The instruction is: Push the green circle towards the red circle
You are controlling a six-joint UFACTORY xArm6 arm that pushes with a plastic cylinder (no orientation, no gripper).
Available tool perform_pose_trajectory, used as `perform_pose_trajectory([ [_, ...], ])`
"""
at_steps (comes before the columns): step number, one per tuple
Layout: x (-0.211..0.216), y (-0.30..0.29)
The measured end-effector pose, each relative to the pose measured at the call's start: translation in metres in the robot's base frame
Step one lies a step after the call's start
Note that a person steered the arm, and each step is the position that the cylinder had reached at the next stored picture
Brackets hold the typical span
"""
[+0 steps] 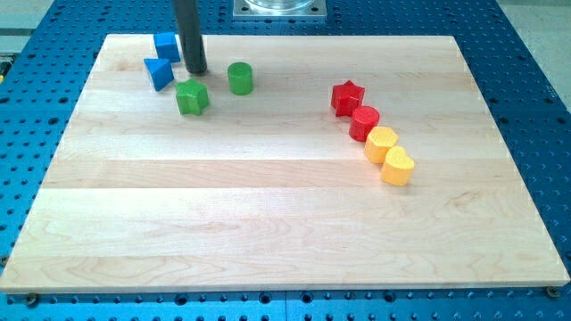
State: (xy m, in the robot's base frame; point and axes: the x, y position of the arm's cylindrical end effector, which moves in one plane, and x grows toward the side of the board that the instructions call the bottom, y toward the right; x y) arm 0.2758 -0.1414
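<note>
1. My tip (196,70) is sitting at the far left of the board, and there is no claw to report on: it is a bare rod, gripping nothing, so wide or narrow does not apply.
2. Right around it, the blue cube (167,45) and blue triangle (159,73) are waiting just to its left, and the green star (192,96) is lying just near of it.
3. The green circle (240,78) is standing a little to the right of my tip, apart from it, no contact showing.
4. Far off to the right, the red circle (364,122) is lining up in a diagonal chain: red star (347,97) beyond it, yellow hexagon (381,144) and yellow heart (398,166) nearer.
5. Progress, as I am judging it: hardly started. The green circle is well apart from the red one, so the whole rightward, slightly nearward shove is looking like work left to do.
</note>
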Motion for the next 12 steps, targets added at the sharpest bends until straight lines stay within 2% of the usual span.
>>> perform_pose_trajectory([
  [1,0.010,0.044],
  [2,0.002,0.109],
  [4,-0.002,0.115],
  [6,0.018,0.055],
  [7,0.026,0.062],
  [8,0.023,0.118],
  [9,0.017,0.142],
  [10,0.017,0.142],
  [12,0.062,0.126],
])
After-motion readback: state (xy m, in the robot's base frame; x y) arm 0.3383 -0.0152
